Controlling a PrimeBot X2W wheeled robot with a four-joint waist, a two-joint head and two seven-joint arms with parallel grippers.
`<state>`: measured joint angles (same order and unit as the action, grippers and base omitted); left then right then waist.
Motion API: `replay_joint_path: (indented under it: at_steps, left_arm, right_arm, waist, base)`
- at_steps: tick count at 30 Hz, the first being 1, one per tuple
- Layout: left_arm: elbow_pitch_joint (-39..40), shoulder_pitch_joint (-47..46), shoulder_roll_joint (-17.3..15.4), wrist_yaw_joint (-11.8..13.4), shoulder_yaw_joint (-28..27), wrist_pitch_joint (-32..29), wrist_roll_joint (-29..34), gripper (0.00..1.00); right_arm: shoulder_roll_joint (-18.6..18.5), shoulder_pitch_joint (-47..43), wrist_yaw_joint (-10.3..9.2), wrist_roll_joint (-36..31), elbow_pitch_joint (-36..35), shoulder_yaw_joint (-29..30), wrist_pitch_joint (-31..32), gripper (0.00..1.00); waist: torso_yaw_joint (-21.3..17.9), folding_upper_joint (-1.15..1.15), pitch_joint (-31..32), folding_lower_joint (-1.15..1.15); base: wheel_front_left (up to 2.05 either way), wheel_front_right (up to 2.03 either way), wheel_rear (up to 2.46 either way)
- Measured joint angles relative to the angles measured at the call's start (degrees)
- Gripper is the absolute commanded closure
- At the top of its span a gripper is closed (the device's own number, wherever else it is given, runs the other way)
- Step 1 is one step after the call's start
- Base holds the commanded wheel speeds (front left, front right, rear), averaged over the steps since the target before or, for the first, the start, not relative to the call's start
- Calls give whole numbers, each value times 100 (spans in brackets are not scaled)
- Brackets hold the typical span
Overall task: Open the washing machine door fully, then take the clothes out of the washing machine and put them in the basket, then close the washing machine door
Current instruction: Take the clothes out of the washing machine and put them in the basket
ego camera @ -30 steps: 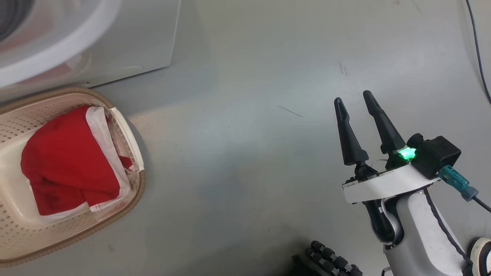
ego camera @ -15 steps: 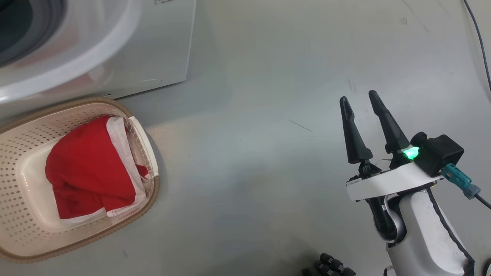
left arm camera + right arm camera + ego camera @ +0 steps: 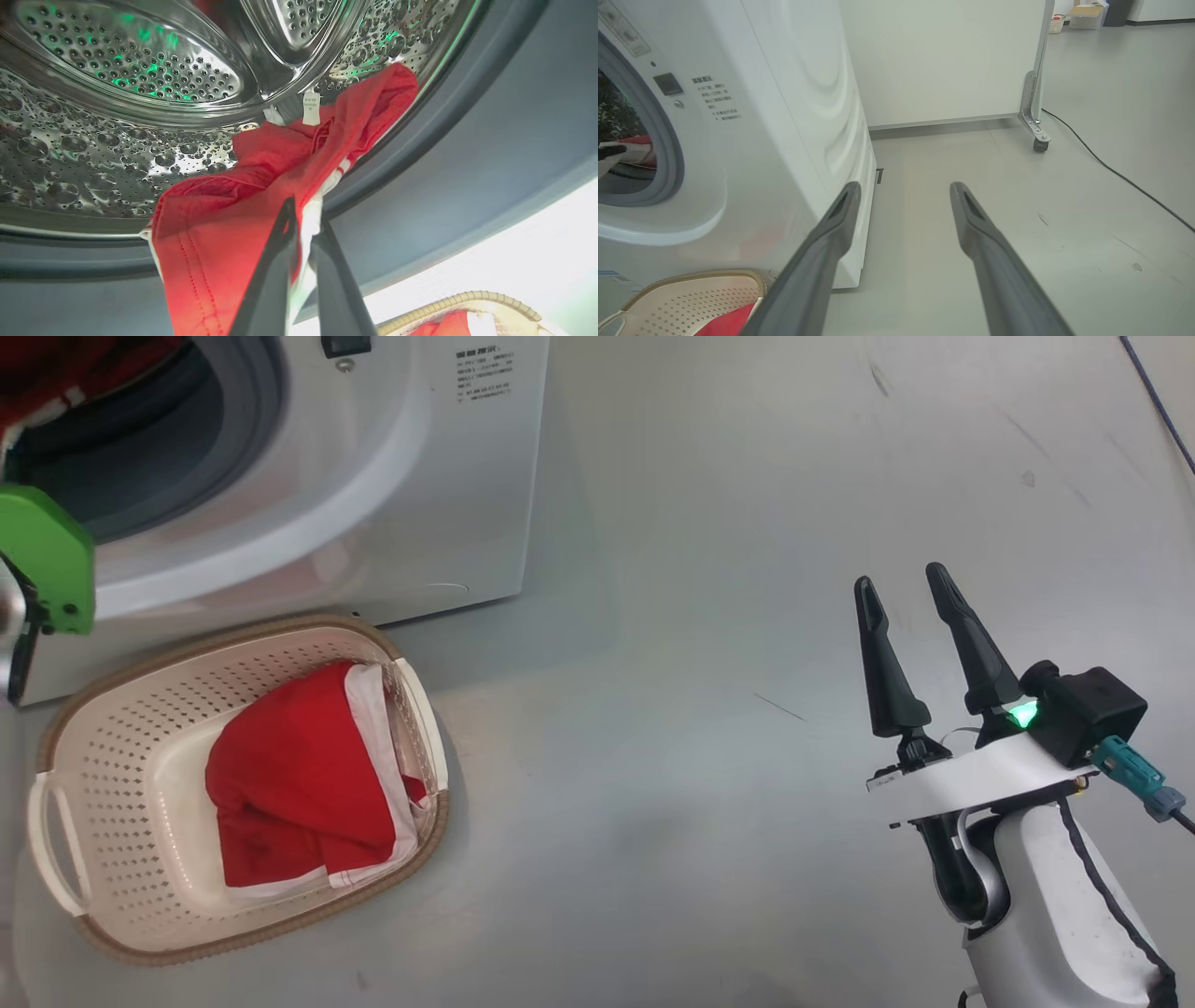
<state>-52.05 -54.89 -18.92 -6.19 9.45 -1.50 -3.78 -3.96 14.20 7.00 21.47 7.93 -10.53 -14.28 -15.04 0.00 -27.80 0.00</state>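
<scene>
Left jaws clenched on red fabric garment [image 3: 210, 242] at steel drum [image 3: 117, 154] mouth, cream perforated basket [image 3: 112, 756] below; right jaws released.

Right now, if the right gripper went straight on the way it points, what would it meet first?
Probably bare floor: the right gripper, jaws open and empty, aims at the strip beside the washing machine, short of the white partition. Depth is unclear, so the machine's corner could come first.

Bright, even light (soft shadows)
</scene>
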Motion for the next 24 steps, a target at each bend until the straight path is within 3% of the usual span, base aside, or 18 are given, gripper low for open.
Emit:
replay_joint_path:
  at_steps: [10,24]
  left_arm:
    - [-78,518,393,-68,148,690,-223,100]
    - [36,1168,669,-86,270,1373,-427,100]
  right_arm:
    - [-118,-311,0,-19,87,114,0,0]
    - [-136,-687,0,-19,143,229,0,0]
  waist:
    - [405,0,568,0]
    - [941,0,1303,0]
  base:
    - [0,0,0]
    - [0,0,0]
